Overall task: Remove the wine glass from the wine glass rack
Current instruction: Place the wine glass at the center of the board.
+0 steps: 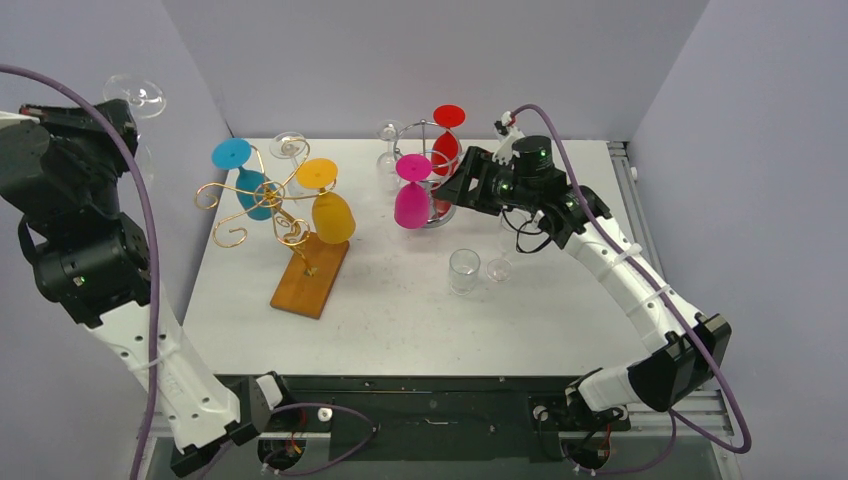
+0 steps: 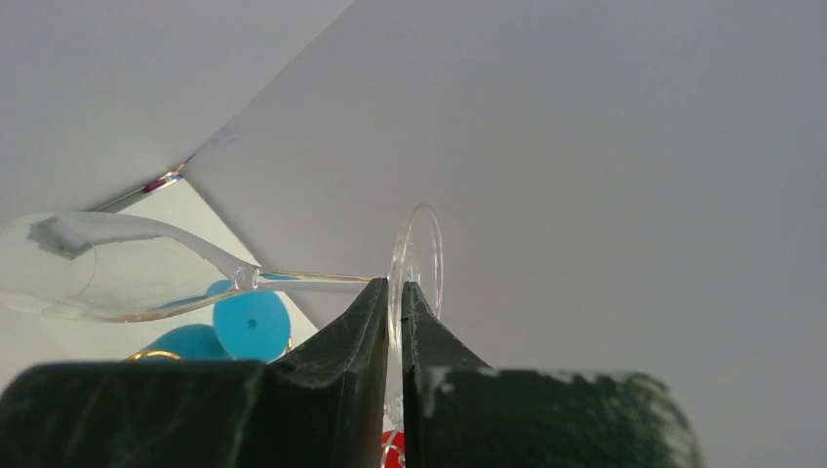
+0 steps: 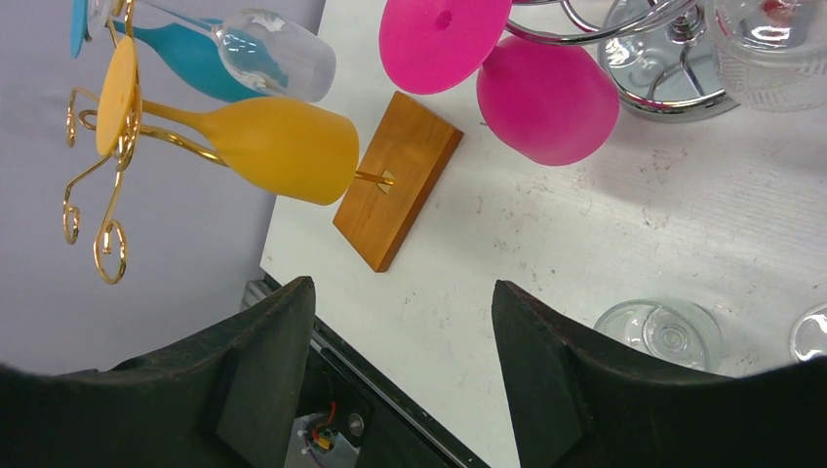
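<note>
A: Status of left end effector [image 2: 393, 291]?
B: Pinched almost flat on the foot [image 2: 421, 255] of the clear wine glass [image 2: 117, 278]. Grip on the disc's edge only. Stem running out sideways, bowl hanging off to the left.
A: Glass location?
B: Up in the air at far left, off every hook. Well apart from the gold rack [image 1: 248, 205], out past the tabletop [image 1: 400, 310] edge.
A: Right end effector [image 3: 402, 289]?
B: Fingers wide apart, nothing between them. Hovering just beside the chrome rack [image 3: 673, 93] and the pink glass [image 3: 546, 97].
A: Handling notes?
B: Light, rigid, thin-walled, brittle. Smooth glass on hard pads, so probably slippery. Edge grip on the foot puts the bowl's weight on a long lever, so likely to pivot or slide under fast wrist moves. Thin stem looks like the weak spot.
A: Better hold?
B: Stem just under the bowl, or deeper across the foot, closer to the stem. Otherwise slow moves, no jerks, modest squeeze, since over-clamping risks chipping the rim of the foot.
A: Progress?
B: Removal looks done. Best guess for the rest: set down foot-first on bare tabletop, away from the tumbler [image 1: 463, 270].
</note>
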Robot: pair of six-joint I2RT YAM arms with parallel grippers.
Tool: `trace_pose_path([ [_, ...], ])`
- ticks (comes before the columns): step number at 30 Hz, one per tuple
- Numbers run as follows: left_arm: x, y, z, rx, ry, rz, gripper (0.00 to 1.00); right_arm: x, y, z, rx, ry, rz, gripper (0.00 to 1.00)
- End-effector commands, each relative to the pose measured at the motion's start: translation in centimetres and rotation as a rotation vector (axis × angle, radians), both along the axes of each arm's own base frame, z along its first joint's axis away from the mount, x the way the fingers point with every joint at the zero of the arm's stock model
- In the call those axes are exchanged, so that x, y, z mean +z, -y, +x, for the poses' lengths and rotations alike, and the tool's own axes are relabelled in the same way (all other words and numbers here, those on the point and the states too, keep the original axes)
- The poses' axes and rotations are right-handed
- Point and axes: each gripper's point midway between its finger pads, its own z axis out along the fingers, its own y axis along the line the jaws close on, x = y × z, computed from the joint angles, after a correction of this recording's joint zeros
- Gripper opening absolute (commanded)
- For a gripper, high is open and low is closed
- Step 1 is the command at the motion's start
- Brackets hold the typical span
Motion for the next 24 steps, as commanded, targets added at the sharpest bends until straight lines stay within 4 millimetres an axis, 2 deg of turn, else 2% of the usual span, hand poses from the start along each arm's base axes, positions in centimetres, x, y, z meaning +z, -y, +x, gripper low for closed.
trace_pose_path([
  [1, 4.8, 1.0, 2.5, -0.098, 0.14, 0.056, 0.0, 1.2, -0.7, 0.7, 0.014, 0.043, 0.002, 0.63],
  [2, 6.2, 1.4, 2.3, -0.107, 0.173, 0.076, 0.0, 1.2, -0.8, 0.8, 0.017, 0.043, 0.005, 0.63],
  [3, 6.0, 1.3, 3.7, -0.124, 0.163, 0.072, 0.0, 1.3, -1.0, 0.8, 0.024, 0.043, 0.012, 0.63],
  [4, 7.8, 1.8, 3.1, -0.131, 0.206, 0.098, 0.0, 1.3, -1.1, 0.9, 0.027, 0.04, 0.015, 0.63],
  [5, 7.3, 1.5, 4.8, -0.147, 0.189, 0.088, 0.0, 1.3, -1.2, 0.9, 0.031, 0.038, 0.018, 0.63],
  [6, 8.5, 2.0, 4.6, -0.162, 0.22, 0.104, 0.0, 1.4, -1.3, 1.0, 0.033, 0.039, 0.019, 0.63],
  [9, 9.5, 2.6, 6.9, -0.213, 0.257, 0.108, 0.0, 1.6, -1.3, 1.1, 0.031, 0.041, 0.022, 0.63],
  [12, 9.5, 3.4, 9.3, -0.266, 0.275, 0.099, 0.0, 2.2, -1.2, 1.3, 0.019, 0.054, 0.024, 0.63],
  [15, 10.4, 4.4, 10.7, -0.314, 0.326, 0.105, 0.0, 2.8, -0.9, 1.7, 0.004, 0.066, 0.023, 0.63],
  [16, 10.3, 5.0, 11.6, -0.339, 0.332, 0.101, 0.0, 2.8, -0.8, 1.8, -0.004, 0.069, 0.021, 0.63],
  [17, 11.1, 5.6, 11.7, -0.362, 0.368, 0.108, 0.0, 2.9, -0.7, 1.9, -0.009, 0.071, 0.021, 0.63],
  [18, 10.8, 6.1, 12.8, -0.387, 0.367, 0.099, 0.0, 2.8, -0.7, 2.1, -0.016, 0.07, 0.018, 0.63],
  [19, 11.5, 6.7, 12.8, -0.41, 0.398, 0.107, 0.0, 3.0, -0.6, 2.2, -0.02, 0.072, 0.018, 0.63],
  [20, 11.1, 7.3, 14.0, -0.433, 0.394, 0.098, 0.0, 3.0, -0.6, 2.3, -0.028, 0.073, 0.015, 0.63],
  [21, 11.8, 7.9, 13.9, -0.453, 0.42, 0.103, 0.0, 3.3, -0.5, 2.3, -0.031, 0.077, 0.015, 0.63],
  [24, 11.5, 9.8, 15.5, -0.522, 0.437, 0.076, 0.0, 3.7, -0.1, 2.7, -0.056, 0.089, 0.006, 0.63],
])
